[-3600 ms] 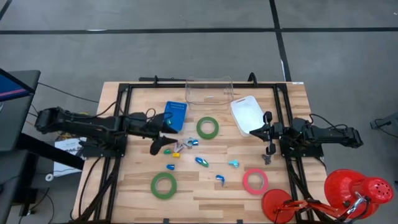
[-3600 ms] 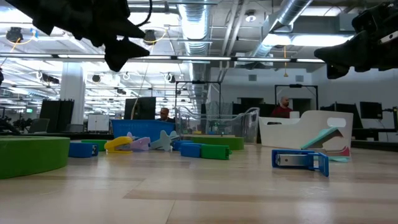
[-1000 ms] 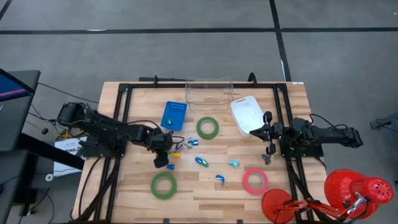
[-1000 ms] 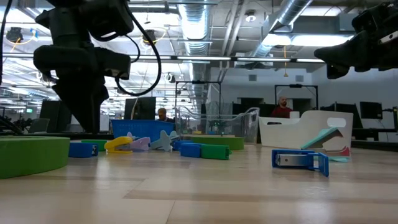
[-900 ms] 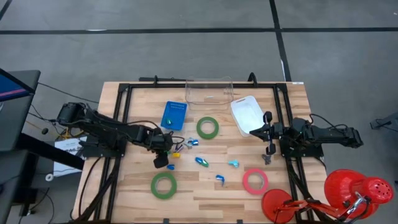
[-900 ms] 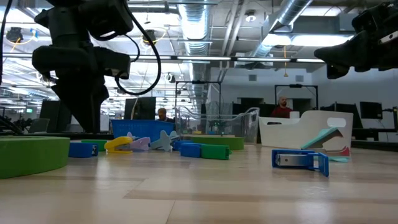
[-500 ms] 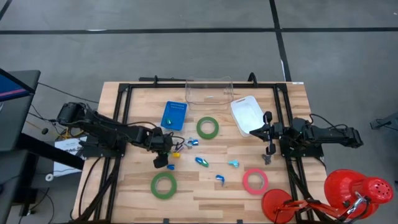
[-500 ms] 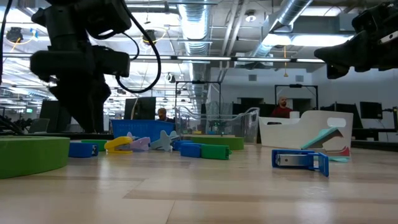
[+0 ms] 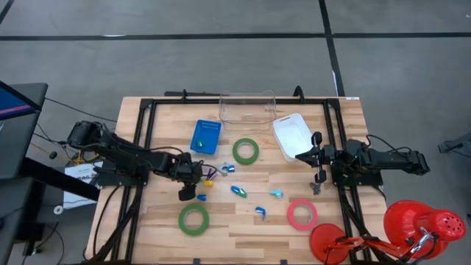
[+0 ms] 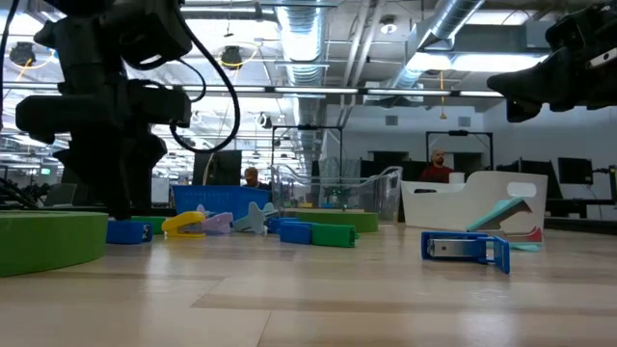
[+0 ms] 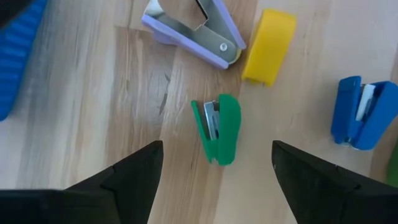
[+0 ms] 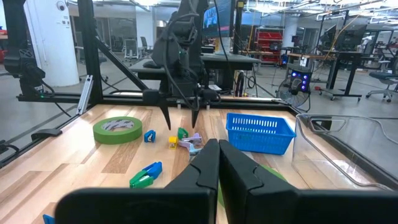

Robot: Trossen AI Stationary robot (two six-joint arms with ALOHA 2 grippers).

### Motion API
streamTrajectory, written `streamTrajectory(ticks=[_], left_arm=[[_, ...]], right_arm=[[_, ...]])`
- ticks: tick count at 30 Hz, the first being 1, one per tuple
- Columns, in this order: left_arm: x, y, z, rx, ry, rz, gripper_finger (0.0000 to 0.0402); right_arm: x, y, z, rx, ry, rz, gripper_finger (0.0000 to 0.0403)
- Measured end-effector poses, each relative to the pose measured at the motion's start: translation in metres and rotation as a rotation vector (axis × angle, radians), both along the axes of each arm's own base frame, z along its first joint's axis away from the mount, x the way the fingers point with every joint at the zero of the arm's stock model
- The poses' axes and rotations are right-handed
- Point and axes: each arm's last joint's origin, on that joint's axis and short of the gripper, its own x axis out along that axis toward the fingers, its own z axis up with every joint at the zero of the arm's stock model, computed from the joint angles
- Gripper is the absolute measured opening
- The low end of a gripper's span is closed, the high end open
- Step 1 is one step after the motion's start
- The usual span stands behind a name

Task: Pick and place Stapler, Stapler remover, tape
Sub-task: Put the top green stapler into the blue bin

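In the left wrist view, the blue basket (image 11: 15,59) is cut off at 9 o'clock, and a green item (image 11: 393,165) at 3 o'clock cannot be identified.

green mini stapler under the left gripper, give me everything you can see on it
The green stapler is a small glossy piece, plastic by the look, with a rounded body and a silvery metal strip showing along one side. It lies flat on the bare wooden table, touching nothing. A yellow stapler and a lilac staple remover lie just beyond it, apart. The left gripper hangs open above it, one finger on each side, not in contact.
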Motion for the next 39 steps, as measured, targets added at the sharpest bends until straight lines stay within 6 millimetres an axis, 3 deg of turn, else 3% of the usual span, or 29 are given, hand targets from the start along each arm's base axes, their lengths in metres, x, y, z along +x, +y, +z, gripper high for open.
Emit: streamTrajectory(ticks=[9,23,39], left_arm=[[0.001,0.000,-0.002,-0.007,-0.028,0.001,0.0285],[0.000,0.000,-0.005,-0.009,-0.039,-0.001,0.0219],[0.006,0.001,-0.013,-0.011,-0.047,0.009,0.0197]], right_arm=[[0.000,0.000,0.000,0.000,0.000,0.000,0.0001],[0.000,0.000,0.000,0.000,0.000,0.000,0.0001],[0.000,0.000,0.000,0.000,0.000,0.000,0.0001]])
